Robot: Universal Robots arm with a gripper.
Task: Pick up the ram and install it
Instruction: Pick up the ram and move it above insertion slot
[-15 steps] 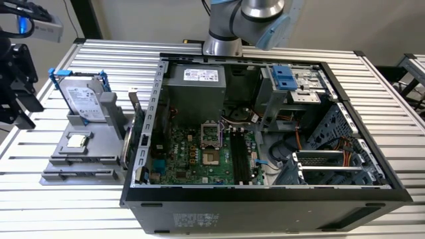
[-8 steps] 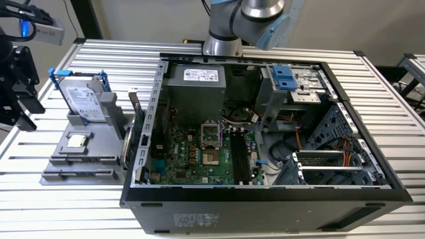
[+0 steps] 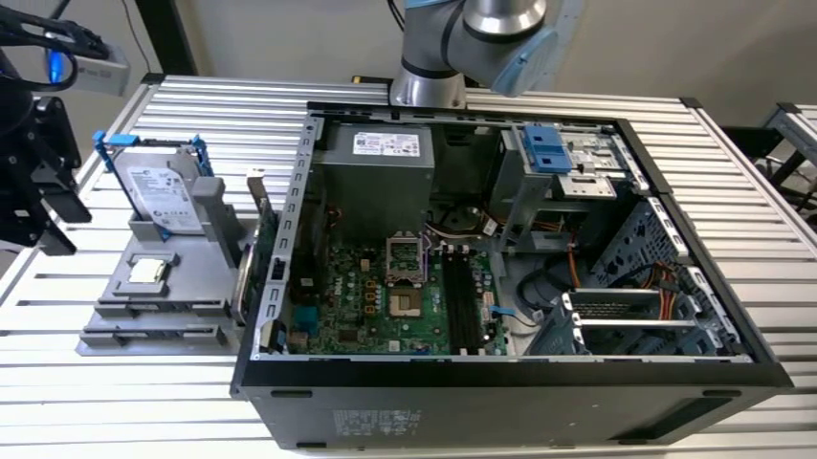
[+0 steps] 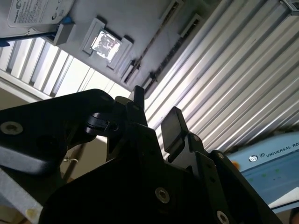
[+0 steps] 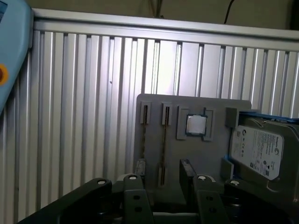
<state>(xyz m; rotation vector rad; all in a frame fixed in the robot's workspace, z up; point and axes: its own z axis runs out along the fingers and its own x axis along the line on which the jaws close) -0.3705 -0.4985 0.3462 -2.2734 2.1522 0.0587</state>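
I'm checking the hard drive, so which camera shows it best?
The exterior view: the hard drive stands whole on the grey holder. In the first wrist view the hard drive runs off the picture's edge; in the second wrist view a corner of the hard drive shows.

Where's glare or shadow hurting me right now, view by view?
Second wrist view: the chip on the grey holder glares white; the gripper is a dark silhouette. First wrist view: bright streak down the slatted table. Exterior view: even light, computer case interior shaded.
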